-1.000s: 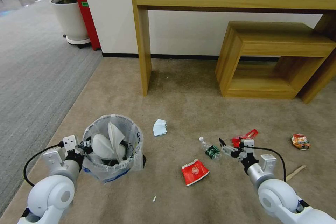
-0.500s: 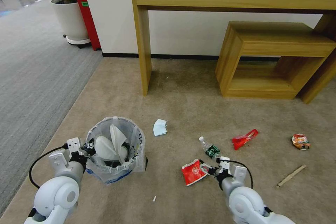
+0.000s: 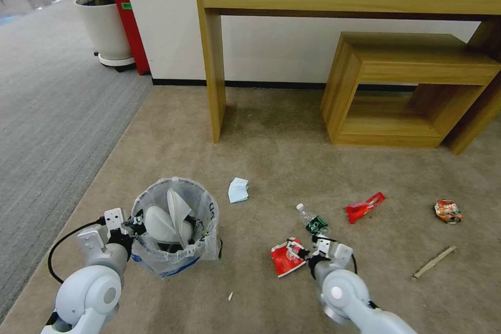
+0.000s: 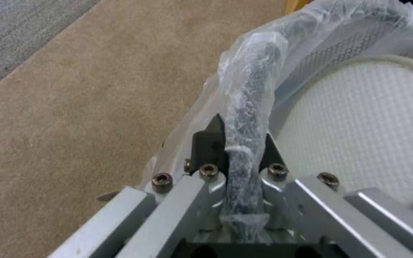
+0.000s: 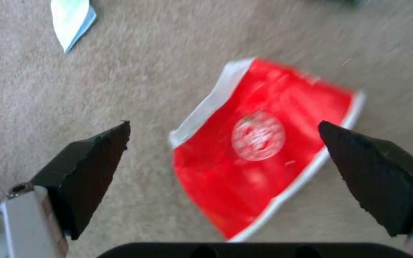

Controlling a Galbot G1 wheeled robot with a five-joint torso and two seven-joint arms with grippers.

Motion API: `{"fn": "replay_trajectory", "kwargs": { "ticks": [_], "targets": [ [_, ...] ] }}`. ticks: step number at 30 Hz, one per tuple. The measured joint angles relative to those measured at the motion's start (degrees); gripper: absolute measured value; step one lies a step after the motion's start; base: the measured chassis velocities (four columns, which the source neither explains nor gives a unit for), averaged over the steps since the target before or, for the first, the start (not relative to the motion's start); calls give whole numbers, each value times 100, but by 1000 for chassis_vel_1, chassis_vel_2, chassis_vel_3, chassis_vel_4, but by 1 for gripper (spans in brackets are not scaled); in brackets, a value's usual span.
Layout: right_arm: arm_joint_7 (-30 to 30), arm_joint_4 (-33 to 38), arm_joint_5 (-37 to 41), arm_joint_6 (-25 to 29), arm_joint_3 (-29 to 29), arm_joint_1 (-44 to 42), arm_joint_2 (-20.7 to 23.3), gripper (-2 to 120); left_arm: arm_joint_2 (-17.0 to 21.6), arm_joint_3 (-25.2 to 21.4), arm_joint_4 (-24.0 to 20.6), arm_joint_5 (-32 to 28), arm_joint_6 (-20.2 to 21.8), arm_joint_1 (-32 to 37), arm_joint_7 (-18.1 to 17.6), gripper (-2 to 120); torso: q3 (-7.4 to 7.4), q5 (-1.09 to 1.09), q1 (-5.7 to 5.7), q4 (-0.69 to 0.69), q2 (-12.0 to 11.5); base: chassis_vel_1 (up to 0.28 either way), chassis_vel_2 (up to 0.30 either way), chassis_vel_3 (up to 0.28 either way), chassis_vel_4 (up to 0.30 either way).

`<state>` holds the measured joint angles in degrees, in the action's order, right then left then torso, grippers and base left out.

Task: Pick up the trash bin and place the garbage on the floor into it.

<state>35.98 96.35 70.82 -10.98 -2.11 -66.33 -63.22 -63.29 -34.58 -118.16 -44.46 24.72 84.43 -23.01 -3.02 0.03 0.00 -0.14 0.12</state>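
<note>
Spread wide apart, the black fingertips of the right gripper (image 5: 223, 157) are held just above a flattened red wrapper (image 5: 264, 147) with white edges, one tip to each side of it and nothing gripped between them. On the head view the right gripper (image 3: 298, 254) is seen at that red wrapper (image 3: 286, 258), low over the beige floor (image 3: 271, 151).

Closed fingers of the left gripper (image 4: 242, 157) are clamped on the bag-covered rim of the trash bin (image 4: 254, 89); the crinkled plastic is pinched between them. From the head view the left gripper (image 3: 136, 222) is seen at the robot's-left side of the trash bin (image 3: 177, 261), which is lined with a translucent bag. Two white slippers (image 3: 167, 219) are lodged inside it.

Other garbage is scattered on the carpet: a pale blue mask (image 3: 238, 190) just beyond the bin, a mini bottle (image 3: 311, 220) near the right gripper, a second red wrapper (image 3: 365, 206) farther right, an orange packet (image 3: 448, 211) well apart, and a wooden stick (image 3: 434, 262) near it. A small white scrap (image 3: 230, 296) lies in front of the bin.
</note>
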Motion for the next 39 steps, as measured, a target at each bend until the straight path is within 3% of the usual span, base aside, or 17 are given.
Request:
{"fn": "replay_trajectory", "kwargs": {
  "ticks": [7,25,39],
  "targets": [
    [-7,-687,-73,93,-171,293,-738,100,-31,-14,-35,24,0,44,-3,2,0,0,0,0,0,0,0,0,0],
    [-218,-1741,-357,426,-325,739,-1216,92,-35,-17,-34,44,-50,73,-1,2,0,0,0,-1,0,0,0,0,0],
    [-256,-1824,-490,520,-299,732,-1148,61,-50,26,27,92,-138,40,9,2,0,1,0,0,0,0,0,0,0]
  ]
}}
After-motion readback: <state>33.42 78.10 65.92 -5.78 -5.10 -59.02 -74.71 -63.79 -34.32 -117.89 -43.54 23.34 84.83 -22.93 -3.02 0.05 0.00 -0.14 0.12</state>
